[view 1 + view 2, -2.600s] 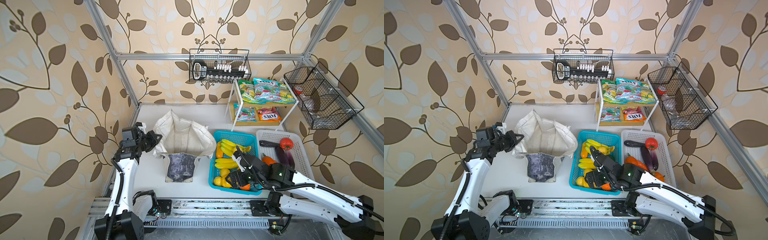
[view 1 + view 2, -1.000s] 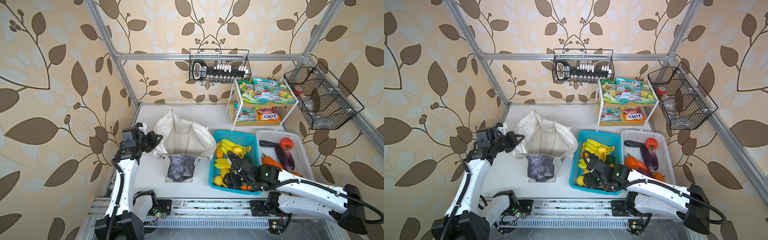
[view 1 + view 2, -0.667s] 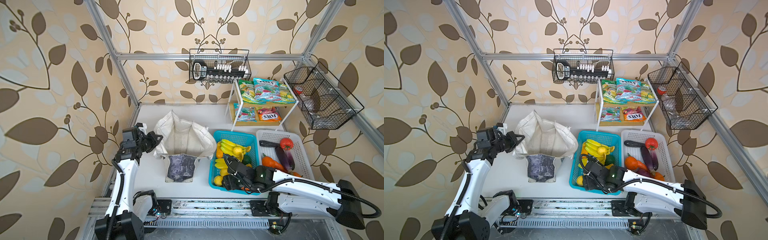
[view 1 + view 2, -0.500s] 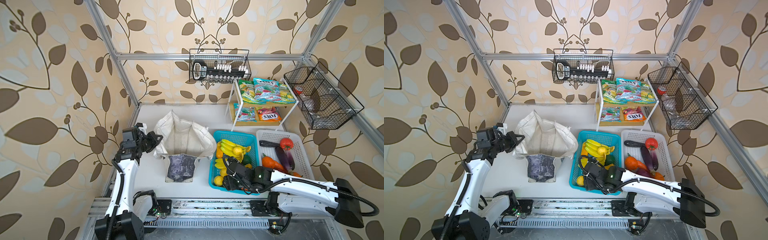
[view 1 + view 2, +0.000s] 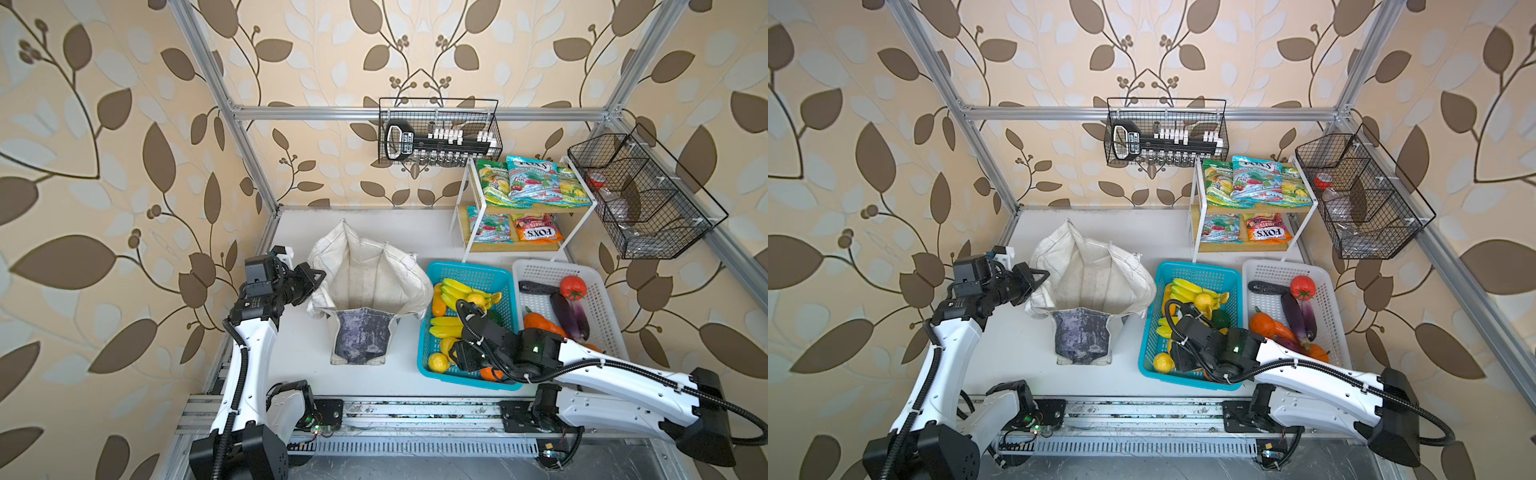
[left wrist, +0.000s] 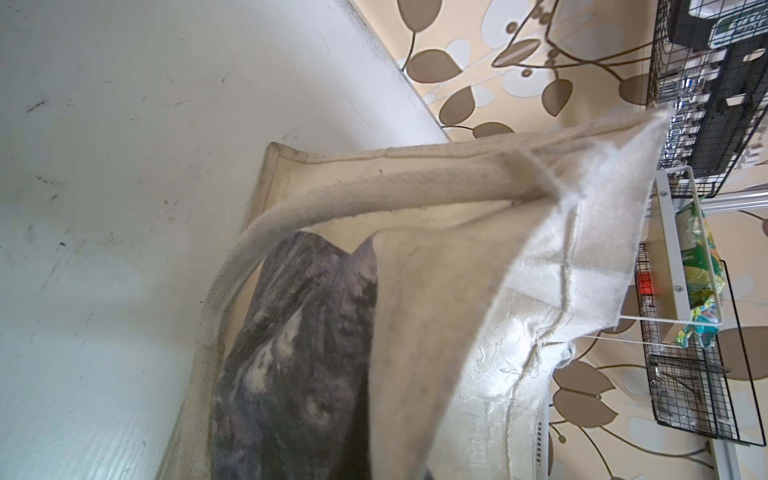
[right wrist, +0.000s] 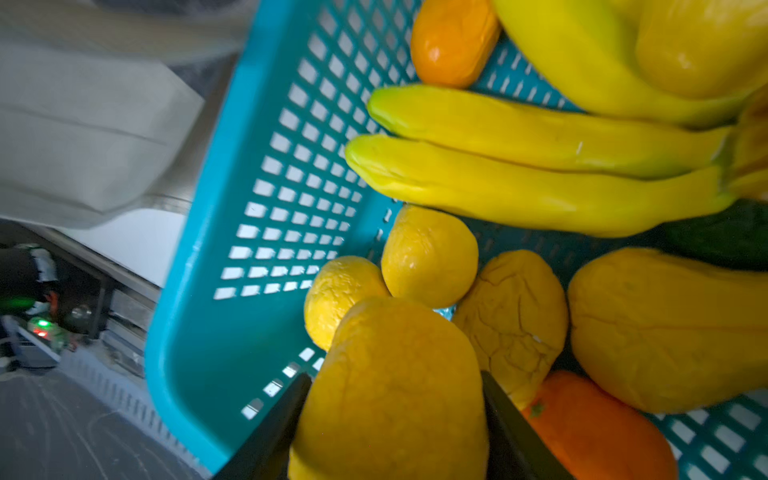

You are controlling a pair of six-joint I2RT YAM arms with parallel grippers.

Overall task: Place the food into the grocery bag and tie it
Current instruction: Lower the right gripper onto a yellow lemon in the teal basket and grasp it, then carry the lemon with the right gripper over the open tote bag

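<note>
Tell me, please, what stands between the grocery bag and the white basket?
The blue basket, with bananas and yellow fruit in it, stands between the grocery bag and the white basket; both top views show it.

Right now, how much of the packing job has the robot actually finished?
Done: nothing packed; the grocery bag looks empty in both top views. In hand: the left gripper pinches its rim, holding it open, and the right gripper clasps a yellow fruit lifted off the others in the blue basket. Left: carrying every item across, then tying the bag.
</note>
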